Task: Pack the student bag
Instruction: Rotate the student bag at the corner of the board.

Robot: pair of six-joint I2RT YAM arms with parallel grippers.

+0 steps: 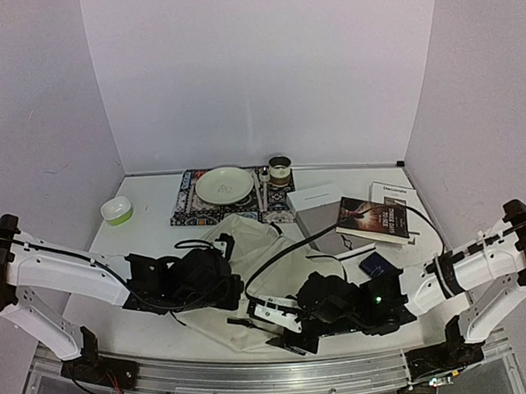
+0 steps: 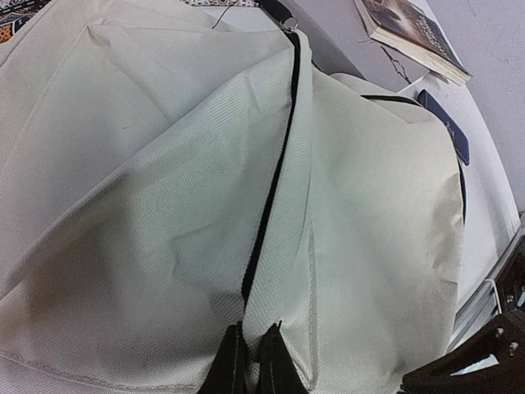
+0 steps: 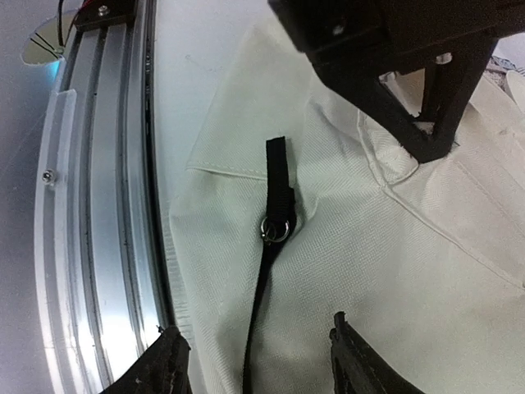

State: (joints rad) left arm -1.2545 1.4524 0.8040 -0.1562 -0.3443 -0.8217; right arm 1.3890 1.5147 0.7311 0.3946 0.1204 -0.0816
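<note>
Your left end effector (image 2: 250,369) is clamped, seemingly on the student bag (image 1: 248,242) at the near centre of the tabletop (image 1: 158,235). Your right end effector (image 3: 262,361) is open over the zip pull (image 3: 276,226). Close off-centre and you'll grab cloth.

A large soft cream fabric student bag (image 1: 241,245) is seen lying slumped and creased on the table, directly on the near side of a dark patterned rectangular placemat (image 1: 185,206), with its far edge close to that placemat's near edge. From there the bag is spread toward the near edge of the table. Its woven cloth is gathered into broad folds, and one fold is drawn up into a ridge. A black zip line (image 2: 271,180) is run along that ridge. At the end farthest from the placemat, a black webbing pull tab (image 3: 276,164) with a small metal ring (image 3: 277,228) is laid flat on the fabric
</note>
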